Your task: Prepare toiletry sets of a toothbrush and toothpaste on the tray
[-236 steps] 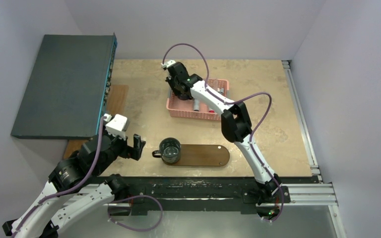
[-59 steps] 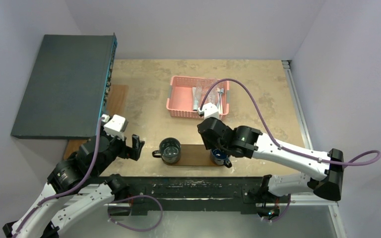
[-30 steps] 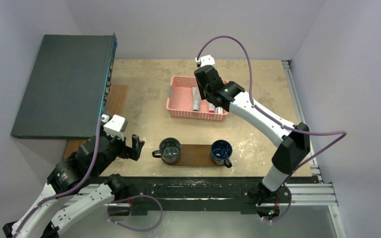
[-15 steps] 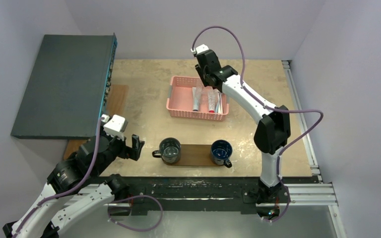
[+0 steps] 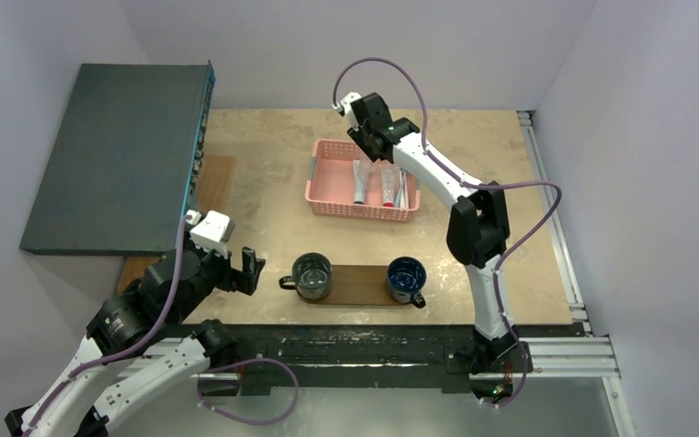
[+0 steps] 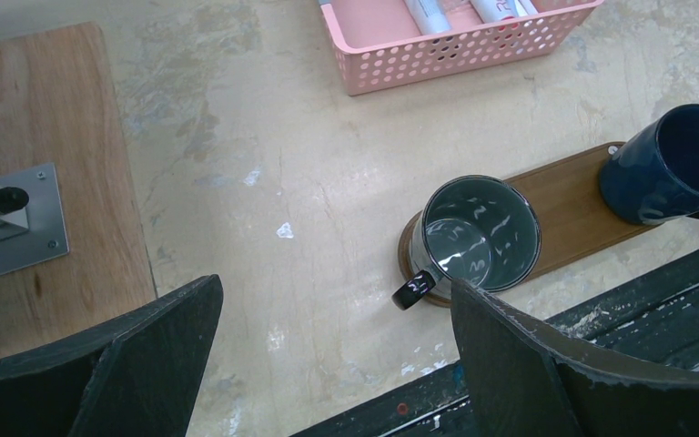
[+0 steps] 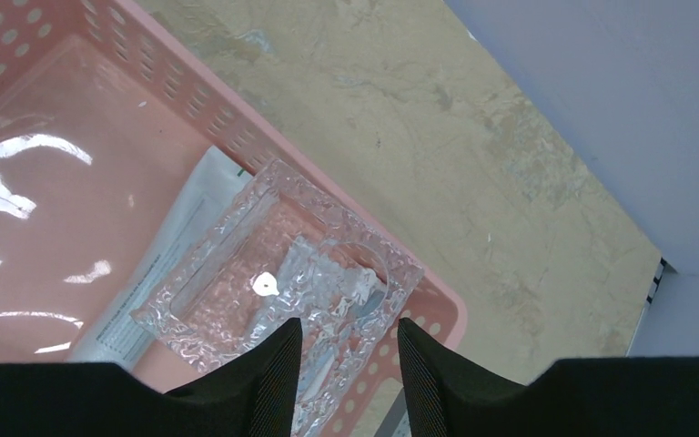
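Silvery toothpaste tubes (image 5: 360,182) in basket (image 5: 315,185), near right tool (image 5: 379,146).

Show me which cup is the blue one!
The blue cup stands on the right end of the wooden tray; the other cup, on the left end, is shiny grey.

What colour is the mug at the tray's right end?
The mug is dark blue; clearest in left wrist view.

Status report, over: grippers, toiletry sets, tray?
Left gripper open, empty. Right gripper open above pink basket. Toiletry sets in basket, none on tray. Grey mug, blue mug occupy tray ends.
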`<state>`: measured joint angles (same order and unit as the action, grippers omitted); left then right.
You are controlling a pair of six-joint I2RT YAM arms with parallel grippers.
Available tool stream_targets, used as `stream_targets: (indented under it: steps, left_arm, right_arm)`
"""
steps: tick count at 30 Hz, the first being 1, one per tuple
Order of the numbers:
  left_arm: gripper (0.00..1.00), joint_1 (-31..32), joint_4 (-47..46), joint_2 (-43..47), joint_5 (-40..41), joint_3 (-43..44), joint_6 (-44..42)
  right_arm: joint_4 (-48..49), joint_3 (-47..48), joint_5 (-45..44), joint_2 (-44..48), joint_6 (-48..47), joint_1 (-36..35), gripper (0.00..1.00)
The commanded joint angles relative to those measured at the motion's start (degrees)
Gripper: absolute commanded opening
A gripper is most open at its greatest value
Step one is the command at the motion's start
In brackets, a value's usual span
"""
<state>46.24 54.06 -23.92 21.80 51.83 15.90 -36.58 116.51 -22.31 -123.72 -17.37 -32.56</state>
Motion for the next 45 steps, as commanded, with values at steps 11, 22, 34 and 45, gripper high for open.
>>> stream_targets:
  steps: [11, 22, 34, 45]
  left_arm:
    - [0.96, -0.2, -1.9, -1.0, -0.6, -0.2, 0.5]
    - [0.96, -0.2, -1.9, -0.7, -0.7, -0.2, 0.5]
    - [0.96, -0.2, -1.8, -0.5, -0.5, -0.2, 0.5]
    - [0.96, -0.2, -1.8, -0.4, -0.4, -0.2, 0.6]
  right_arm:
    - [-0.8, 1.6, 0.1, -1.0, -6.3, 0.7, 0.42]
    - [-1.9, -0.6, -0.9, -1.2, -7.6, 0.7, 0.42]
    - [-0.8, -1.2, -1.1, -2.5, -7.9, 0.6, 0.43]
    - [-0.2, -3.4, -1.5, -2.8, -9.3, -0.8, 0.44]
